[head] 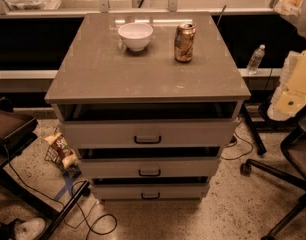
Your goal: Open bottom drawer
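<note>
The cabinet has three pale grey-beige drawer fronts stacked below its top. The bottom drawer is the lowest and shortest front, just above the floor, with a small black bar handle. A thin dark gap runs above its front, and its inside does not show. The middle drawer and the tallest top drawer sit above it. My arm's pale body is at the right edge. My gripper is at the upper right corner, high up and far from the drawer handles.
A white bowl and a gold can stand on the cabinet top. Office chair legs are on the floor at the right, and a plastic bottle stands behind. A snack bag, cables and a dark stand are at the left.
</note>
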Robot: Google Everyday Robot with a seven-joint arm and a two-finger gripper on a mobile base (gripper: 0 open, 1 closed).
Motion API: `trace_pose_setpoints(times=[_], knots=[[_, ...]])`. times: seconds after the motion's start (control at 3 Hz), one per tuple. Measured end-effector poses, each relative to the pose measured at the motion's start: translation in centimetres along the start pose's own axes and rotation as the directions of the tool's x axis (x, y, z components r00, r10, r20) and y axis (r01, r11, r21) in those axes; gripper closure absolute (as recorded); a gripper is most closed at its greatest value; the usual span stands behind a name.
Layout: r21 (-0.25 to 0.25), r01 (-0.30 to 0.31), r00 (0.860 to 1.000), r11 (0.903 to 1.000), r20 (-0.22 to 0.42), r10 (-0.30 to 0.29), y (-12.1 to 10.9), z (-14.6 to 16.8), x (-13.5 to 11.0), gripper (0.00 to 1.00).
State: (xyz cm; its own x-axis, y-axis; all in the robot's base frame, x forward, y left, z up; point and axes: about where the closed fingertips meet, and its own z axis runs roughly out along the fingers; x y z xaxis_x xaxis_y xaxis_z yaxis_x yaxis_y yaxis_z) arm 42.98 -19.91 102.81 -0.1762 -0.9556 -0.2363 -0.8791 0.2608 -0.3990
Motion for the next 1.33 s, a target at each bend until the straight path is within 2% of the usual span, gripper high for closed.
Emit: trace_pose_setpoints(times=[0.67,1.0,1.33], knots=[[0.012,-0.011,1.000,0.9999,0.020,0.011,0.1,0.9,-0.1,0.00],[-0.012,-0.038,0.996,0.9992,0.082,0.039,1.8,4.8,1.2,0.00],[-0.089,-0.081,0.979,0.9928,0.180,0.096,5.4,12.3,3.6,0.00]])
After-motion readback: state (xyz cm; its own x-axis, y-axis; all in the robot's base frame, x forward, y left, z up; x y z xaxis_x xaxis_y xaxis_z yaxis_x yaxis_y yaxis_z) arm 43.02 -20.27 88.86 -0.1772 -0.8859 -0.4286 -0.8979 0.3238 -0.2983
